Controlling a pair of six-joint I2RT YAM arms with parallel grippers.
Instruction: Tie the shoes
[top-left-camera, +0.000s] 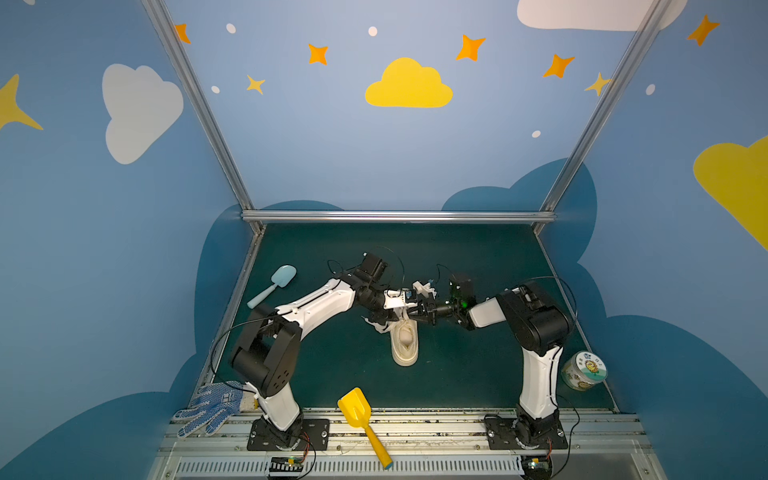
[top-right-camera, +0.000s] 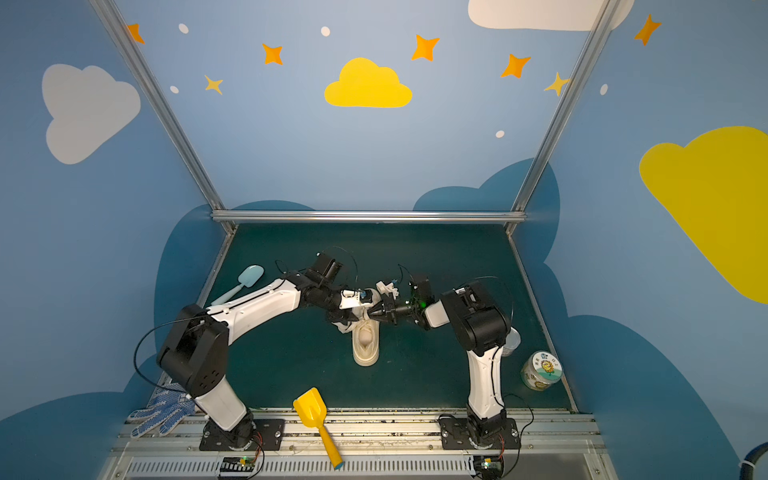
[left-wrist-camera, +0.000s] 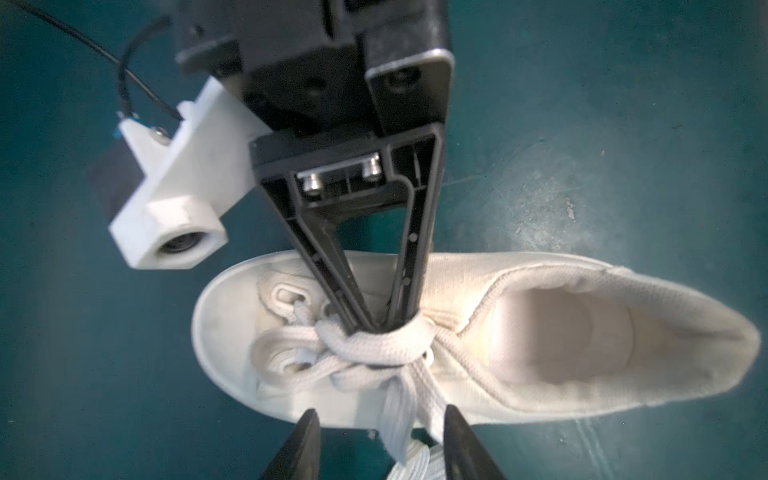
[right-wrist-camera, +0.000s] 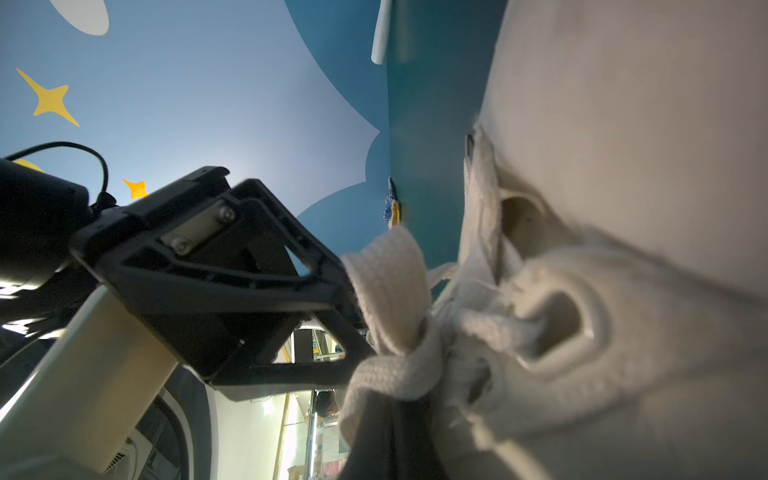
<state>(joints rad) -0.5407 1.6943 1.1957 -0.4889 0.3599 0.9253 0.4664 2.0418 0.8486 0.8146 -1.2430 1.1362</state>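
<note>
Because a turn of the laces (left-wrist-camera: 374, 343) is cinched round the right gripper (left-wrist-camera: 380, 326), its tips closed, reaching from 3 o'clock, pulling away could drag the sneaker (top-left-camera: 404, 343), at the middle of the mat (top-left-camera: 478, 374) with heel toward 6 o'clock, or loosen the knot (left-wrist-camera: 345, 374); the left gripper (left-wrist-camera: 382, 446), from 9 o'clock, stands parted round a loose strand that may slip; the tub (top-left-camera: 584, 370) at 4 o'clock bears a label too small to read.

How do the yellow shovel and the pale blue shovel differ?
The yellow shovel has a squared blade; the pale blue shovel a rounded one. The yellow shovel lies across the front rail, the pale blue shovel on the mat near the left wall. Both lie flat, untouched.
</note>
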